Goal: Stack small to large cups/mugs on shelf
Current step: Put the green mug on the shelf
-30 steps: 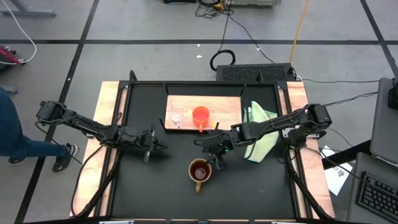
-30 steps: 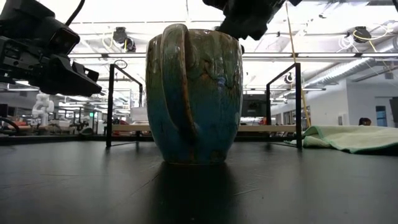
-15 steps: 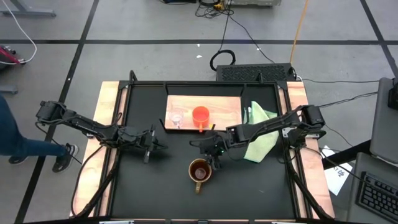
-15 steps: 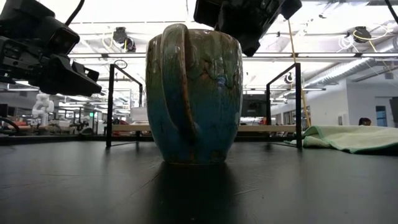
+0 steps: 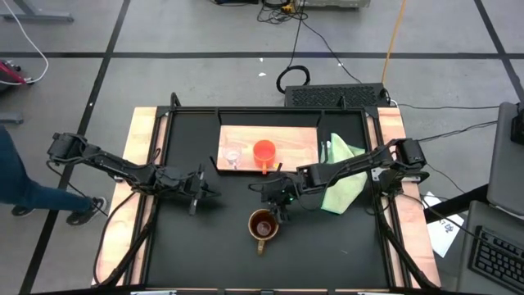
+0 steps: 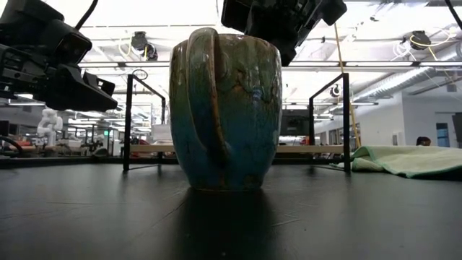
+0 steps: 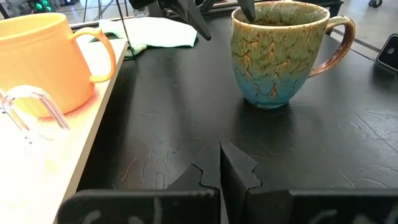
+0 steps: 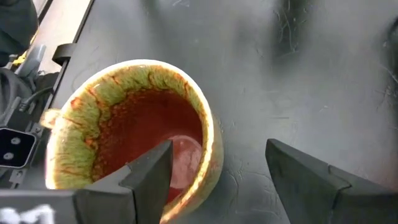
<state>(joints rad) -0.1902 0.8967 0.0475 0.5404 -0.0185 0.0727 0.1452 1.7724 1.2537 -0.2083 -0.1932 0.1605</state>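
Black counter (image 5: 221,246) | left gripper (image 5: 199,191) fingers clenched, empty, away from cups | shelf (image 5: 295,143) carries glass cup (image 5: 232,155), orange cup (image 5: 264,152) | right gripper (image 5: 277,205) fingers spread astride brown mug (image 5: 262,224) rim, one inside, one outside

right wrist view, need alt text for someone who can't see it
The open right gripper straddles the rim of the glossy brown mug, one finger inside and one outside. The mug stands upright and empty on the black table.
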